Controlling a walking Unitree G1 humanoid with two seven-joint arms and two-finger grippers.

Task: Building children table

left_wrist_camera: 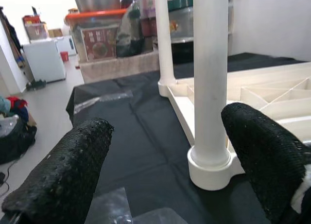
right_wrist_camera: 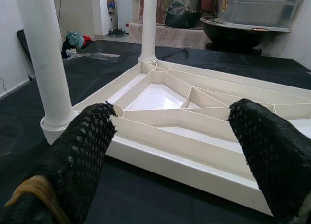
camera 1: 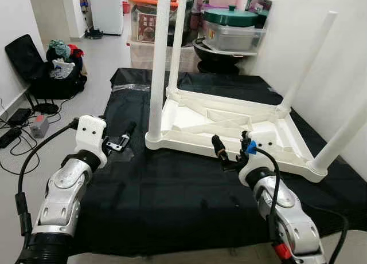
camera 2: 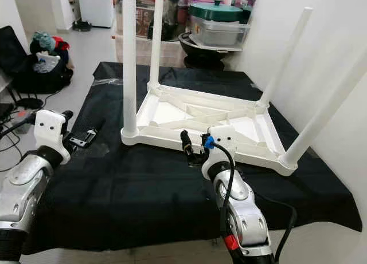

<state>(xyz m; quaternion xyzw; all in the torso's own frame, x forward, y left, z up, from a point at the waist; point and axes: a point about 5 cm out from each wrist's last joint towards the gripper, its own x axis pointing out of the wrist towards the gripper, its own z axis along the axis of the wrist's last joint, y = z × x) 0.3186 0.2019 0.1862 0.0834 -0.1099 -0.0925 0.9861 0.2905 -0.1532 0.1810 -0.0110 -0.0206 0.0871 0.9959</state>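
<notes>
White plastic children's table (camera 1: 229, 123) lies upside down on a black sheet (camera 1: 172, 184) spread over a table top. All four legs point up. Near-left leg (camera 1: 157, 69) stands at the table's 8 o'clock corner, another (camera 1: 179, 43) behind it at 11 o'clock, and two more (camera 1: 309, 58) (camera 1: 344, 132) along the right side by the white wall.

Left gripper (camera 1: 123, 139) hovers low over the sheet, just to the left of the table and close to it. Fingers (left_wrist_camera: 63, 180) spread wide, holding nothing. From it, the near-left leg lies at about 2 o'clock, seen between the fingers in the left wrist view, socket collar (left_wrist_camera: 210, 165) just ahead.

Right gripper (camera 1: 223, 155) sits just at the table's near rim (right_wrist_camera: 184, 165), around the middle of that edge. Fingers (right_wrist_camera: 82, 156) spread, nothing pinched. Ribbed underside straight ahead at 12 o'clock.

Judgement: legs look seated, so assembly seems nearly done; what's left is likely checking a leg or turning the table upright. The legs' long axis is vertical, so a grasp would close across a leg horizontally. Left arm is nearer the near-left leg; right arm nearer the rim.

Background: storage bins (camera 1: 152, 20) and a dark bag (camera 1: 40, 69) at 10 o'clock on the floor.
</notes>
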